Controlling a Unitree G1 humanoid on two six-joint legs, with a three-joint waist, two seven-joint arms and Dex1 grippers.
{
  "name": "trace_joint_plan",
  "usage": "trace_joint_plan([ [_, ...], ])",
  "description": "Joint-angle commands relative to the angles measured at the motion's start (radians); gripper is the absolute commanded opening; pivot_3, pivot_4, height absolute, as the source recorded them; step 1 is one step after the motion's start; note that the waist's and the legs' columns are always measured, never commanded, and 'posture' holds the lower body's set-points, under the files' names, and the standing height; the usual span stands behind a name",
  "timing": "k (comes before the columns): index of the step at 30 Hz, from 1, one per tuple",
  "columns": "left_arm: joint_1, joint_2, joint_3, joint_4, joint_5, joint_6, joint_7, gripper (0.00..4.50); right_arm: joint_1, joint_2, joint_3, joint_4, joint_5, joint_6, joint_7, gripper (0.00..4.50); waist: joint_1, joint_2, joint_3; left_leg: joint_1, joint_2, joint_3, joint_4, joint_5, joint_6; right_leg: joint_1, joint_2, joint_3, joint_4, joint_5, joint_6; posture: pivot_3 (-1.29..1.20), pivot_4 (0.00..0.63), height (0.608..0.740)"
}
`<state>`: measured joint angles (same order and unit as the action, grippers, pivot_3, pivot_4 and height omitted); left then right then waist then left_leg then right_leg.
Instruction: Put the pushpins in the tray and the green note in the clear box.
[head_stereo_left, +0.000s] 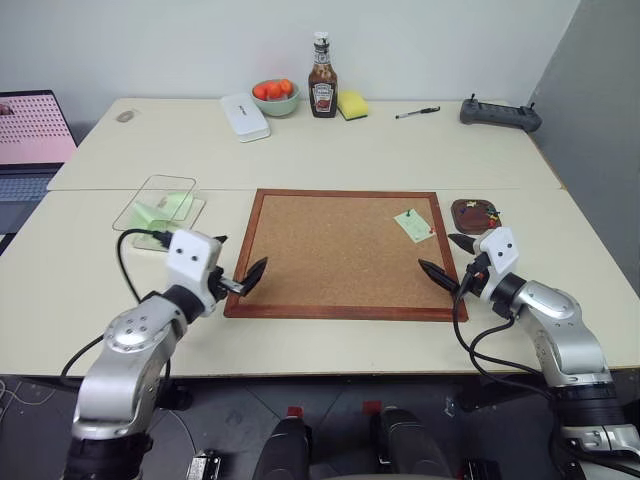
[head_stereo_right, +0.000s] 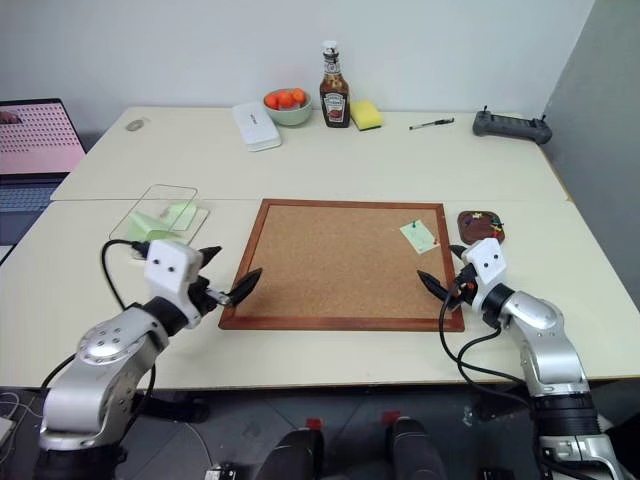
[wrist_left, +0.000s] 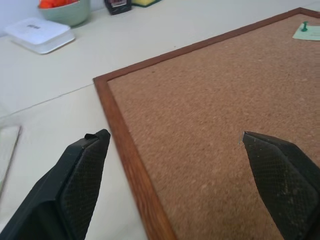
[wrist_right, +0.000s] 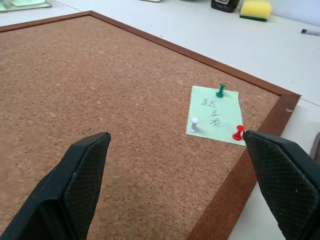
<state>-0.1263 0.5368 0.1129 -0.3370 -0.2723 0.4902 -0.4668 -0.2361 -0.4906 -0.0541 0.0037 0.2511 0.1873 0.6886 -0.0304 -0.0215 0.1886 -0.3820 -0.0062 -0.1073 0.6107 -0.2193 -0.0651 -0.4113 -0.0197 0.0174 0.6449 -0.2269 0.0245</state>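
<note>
Inspection found the green note (wrist_right: 214, 115) fixed to the corkboard (head_stereo_left: 340, 255) near its right edge by three pushpins (wrist_right: 220, 90), green, white and red. My right claw (head_stereo_left: 448, 257) stood spread and empty nearby, my left claw (head_stereo_left: 238, 277) likewise. Advised: pinch each pin head squarely and pull straight up. The tray (head_stereo_left: 475, 213) sat just right; the clear box (head_stereo_left: 155, 203) left.

We hold both arms forward and low, elbows bent. Our left tool (head_stereo_left: 243, 278) and right tool (head_stereo_left: 449, 257) each point inward toward the other, fingers spread wide, gripping nothing.
</note>
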Motion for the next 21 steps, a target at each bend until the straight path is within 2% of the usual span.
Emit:
trace_joint_plan([
  [1,-0.044,-0.005,-0.032,0.019,-0.002,-0.043,-0.045,4.09,0.013,0.007,-0.017,-0.057,0.011,0.001,-0.019,4.5,-0.002,0.0,0.0,0.0,0.0,0.0,0.0,0.0,0.0,0.0,0.0,0.0,0.0,0.0,0.001,0.0,0.15,0.74],
  [8,-0.164,-0.041,-0.142,0.108,0.018,-0.068,-0.122,2.87,0.019,0.019,-0.021,-0.091,0.024,0.021,-0.038,4.5,-0.001,0.0,0.0,0.0,0.0,0.0,0.0,0.0,0.0,0.0,0.0,0.0,0.0,0.002,0.003,0.0,0.15,0.74],
  [15,-0.323,-0.144,-0.232,0.326,0.063,-0.127,-0.139,1.67,0.004,0.041,-0.01,-0.108,0.02,0.035,-0.056,4.5,-0.001,0.0,0.0,0.0,0.0,0.0,0.0,0.0,0.0,0.0,0.0,0.0,0.0,0.003,0.006,0.0,0.15,0.74],
  [21,-0.379,-0.214,-0.263,0.481,0.073,-0.177,-0.176,0.53,-0.016,0.05,-0.002,-0.114,0.014,0.047,-0.067,4.5,-0.003,0.0,0.0,0.0,0.0,0.0,0.0,0.0,0.0,0.0,0.0,0.0,0.0,0.004,0.006,0.0,0.15,0.74],
])
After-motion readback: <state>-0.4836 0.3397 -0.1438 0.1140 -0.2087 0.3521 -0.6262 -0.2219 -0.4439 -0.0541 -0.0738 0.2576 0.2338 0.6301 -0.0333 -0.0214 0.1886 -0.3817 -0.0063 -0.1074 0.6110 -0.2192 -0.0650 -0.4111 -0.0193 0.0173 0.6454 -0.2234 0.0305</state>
